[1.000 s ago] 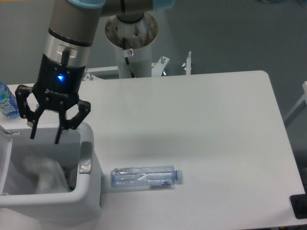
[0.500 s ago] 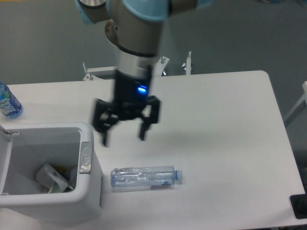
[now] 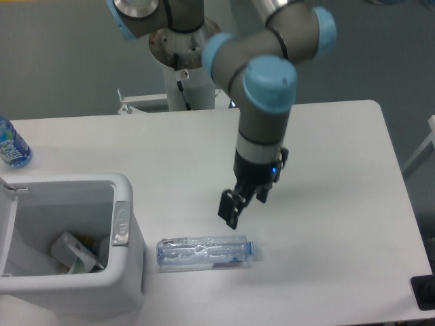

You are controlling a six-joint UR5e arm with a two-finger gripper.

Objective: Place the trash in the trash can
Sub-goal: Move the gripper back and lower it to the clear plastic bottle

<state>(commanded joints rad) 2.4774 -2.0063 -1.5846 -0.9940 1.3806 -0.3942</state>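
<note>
The flattened clear plastic bottle (image 3: 204,252) lies on its side on the white table, cap end to the right, just right of the trash can (image 3: 126,268). The can is white and boxy, with a grey latch (image 3: 121,223) on its rim and its lid swung open. Crumpled whitish wrapper trash (image 3: 73,252) rests inside it. My gripper (image 3: 243,204) hangs well above the bottle, near its cap end, turned nearly edge-on to the camera. Its fingers are apart, nothing is between them, and it is not touching the bottle.
An intact blue-labelled water bottle (image 3: 11,145) stands at the table's far left edge, behind the can. The arm's white pedestal (image 3: 189,75) rises behind the table's back edge. A dark object (image 3: 424,292) sits at the front right corner.
My gripper has swung from above the trash can rightward across the table and come down over the bottle, turning as it went. The wrapper now lies inside the can. The bottle has not moved.
</note>
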